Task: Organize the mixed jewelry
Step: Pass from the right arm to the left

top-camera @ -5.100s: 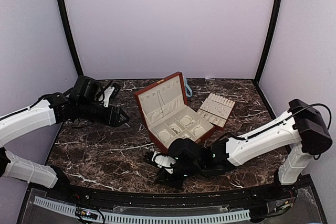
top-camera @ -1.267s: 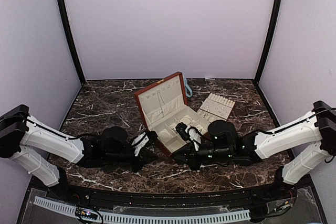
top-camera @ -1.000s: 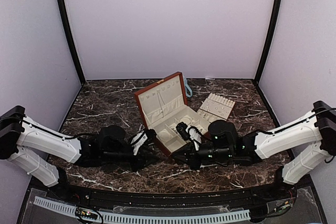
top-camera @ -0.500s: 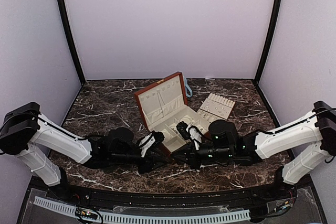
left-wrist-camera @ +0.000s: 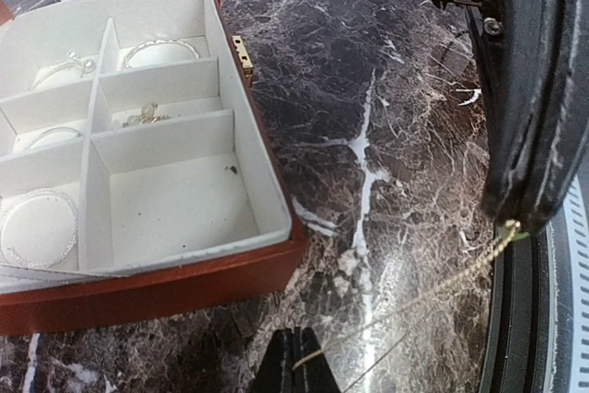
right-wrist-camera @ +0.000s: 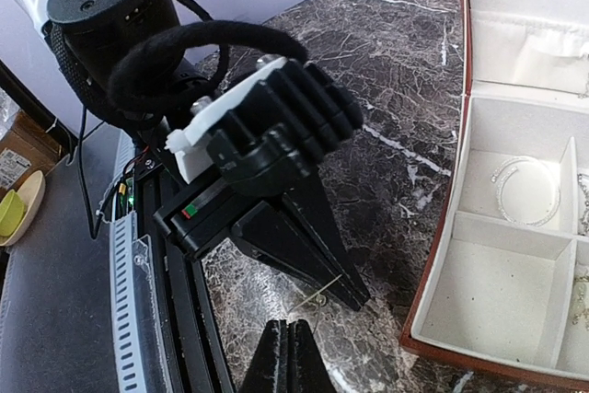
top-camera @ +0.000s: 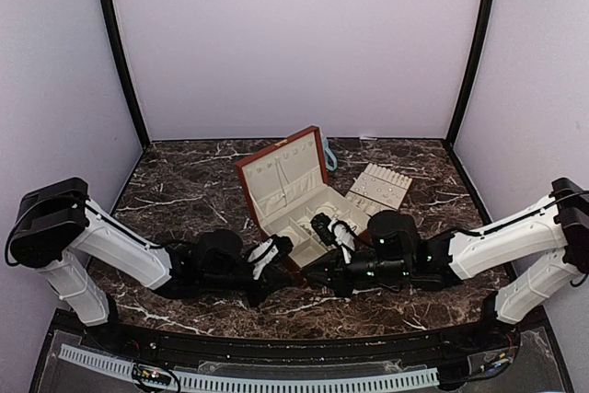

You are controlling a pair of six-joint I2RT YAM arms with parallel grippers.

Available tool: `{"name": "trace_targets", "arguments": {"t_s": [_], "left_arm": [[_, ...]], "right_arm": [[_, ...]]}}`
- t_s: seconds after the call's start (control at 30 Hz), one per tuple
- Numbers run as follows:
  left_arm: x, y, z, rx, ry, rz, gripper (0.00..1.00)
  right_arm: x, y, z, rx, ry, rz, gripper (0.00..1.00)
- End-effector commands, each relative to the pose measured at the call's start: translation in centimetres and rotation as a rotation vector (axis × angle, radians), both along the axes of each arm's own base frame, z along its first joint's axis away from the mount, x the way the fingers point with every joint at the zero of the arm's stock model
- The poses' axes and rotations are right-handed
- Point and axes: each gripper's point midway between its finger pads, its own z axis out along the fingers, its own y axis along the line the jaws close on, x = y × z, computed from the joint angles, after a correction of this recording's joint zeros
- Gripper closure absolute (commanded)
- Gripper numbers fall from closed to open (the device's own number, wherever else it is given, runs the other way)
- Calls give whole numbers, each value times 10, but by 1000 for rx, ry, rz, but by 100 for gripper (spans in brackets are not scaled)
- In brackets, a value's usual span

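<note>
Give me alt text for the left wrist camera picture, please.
A thin chain stretches between the shut left gripper at the bottom edge and the shut right gripper at right. Beside it, an open jewelry box holds silvery bracelets.

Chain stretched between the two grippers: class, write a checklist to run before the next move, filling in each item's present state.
1. Left gripper shut on the chain: ok.
2. Right gripper shut on the chain's other end: ok.
3. Chain free of knots: cannot tell.
4. Jewelry box open: ok.
5. Near compartment holds no jewelry: ok.
</note>
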Motion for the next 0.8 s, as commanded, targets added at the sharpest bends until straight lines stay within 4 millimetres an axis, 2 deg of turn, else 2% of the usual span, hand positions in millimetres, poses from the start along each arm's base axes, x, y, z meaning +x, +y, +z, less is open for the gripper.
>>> {"name": "trace_targets", "arguments": {"t_s": [0.0,0.13,0.23,0.37,0.53,0.77], "left_arm": [[7,7,23,-21,-53,55,100],[4,16,41,-28,-58,65,100],[-2,18,53,-35,-49,42,100],[-9,18,59,-28,-25,10,100],[-12,19,66,-30,-21,-2,100],[-15,21,71,-33,-6,-4,100]], "right_arm": [[2,-5,0,13,0,-18,100],[1,-3,-12,-17,13,-4,99],[-1,2,-11,0,25,10,80],[1,7,-5,31,15,11,67],[-2,13,-3,64,19,29,63],[-4,24,-6,95,19,51,63]]}}
